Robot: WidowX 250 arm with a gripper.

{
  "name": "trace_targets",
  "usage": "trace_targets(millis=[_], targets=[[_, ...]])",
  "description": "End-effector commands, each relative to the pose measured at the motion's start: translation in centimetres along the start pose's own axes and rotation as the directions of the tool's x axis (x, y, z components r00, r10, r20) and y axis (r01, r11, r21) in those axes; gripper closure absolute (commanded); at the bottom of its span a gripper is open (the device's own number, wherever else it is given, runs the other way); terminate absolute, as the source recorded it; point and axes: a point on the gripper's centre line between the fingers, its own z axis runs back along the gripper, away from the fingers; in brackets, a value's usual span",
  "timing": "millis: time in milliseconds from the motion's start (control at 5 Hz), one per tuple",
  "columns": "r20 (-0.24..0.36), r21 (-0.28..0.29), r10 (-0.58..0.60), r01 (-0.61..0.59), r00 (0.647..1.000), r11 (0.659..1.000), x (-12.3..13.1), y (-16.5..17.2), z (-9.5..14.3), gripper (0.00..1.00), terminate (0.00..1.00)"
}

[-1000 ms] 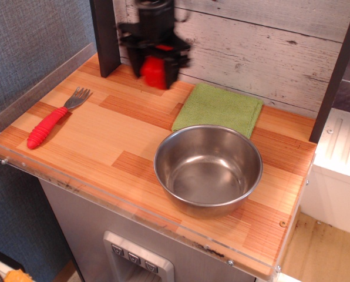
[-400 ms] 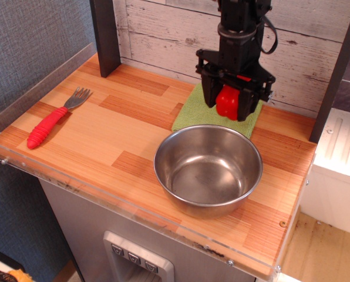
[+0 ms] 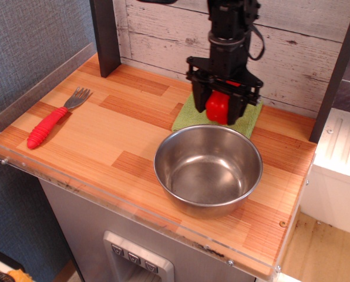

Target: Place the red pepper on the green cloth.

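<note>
The red pepper (image 3: 217, 109) is a glossy red blocky toy held between the black fingers of my gripper (image 3: 221, 111). The gripper is shut on it and hangs right over the green cloth (image 3: 187, 116), a light green towel lying flat against the back wall behind the steel bowl. The gripper and pepper cover most of the cloth; only its left part and right edge show. I cannot tell whether the pepper touches the cloth.
A steel bowl (image 3: 208, 170) stands just in front of the cloth. A fork with a ridged red handle (image 3: 47, 126) lies at the left of the wooden counter (image 3: 116, 141). A dark post (image 3: 104, 35) stands at the back left. A plank wall runs behind.
The gripper carried the red pepper from the back left, right across the counter, to above the green cloth. Since the last earlier frame it has shifted slightly left over the cloth.
</note>
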Motion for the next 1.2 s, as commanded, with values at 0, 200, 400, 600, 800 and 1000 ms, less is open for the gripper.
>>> trace_targets(millis=[0,200,400,600,800,1000], targets=[[-0.008,-0.029,-0.016,0.016,1.000,0.999,0.2,0.1,0.2,0.00,0.00],[-0.021,-0.047,-0.034,0.033,0.999,0.998,-0.1,-0.3,-0.1,0.00,0.00],[0.017,-0.045,-0.068,0.069,0.998,0.997,-0.5,-0.1,1.6,0.00,0.00],[0.138,-0.070,-0.058,0.068,0.989,0.995,-1.7,0.9,6.5,0.00,0.00],[0.201,-0.068,-0.032,0.047,0.979,0.997,-4.4,2.0,9.6,0.00,0.00],[0.153,0.005,0.006,-0.007,0.988,1.000,-7.5,3.6,10.0,0.00,0.00]])
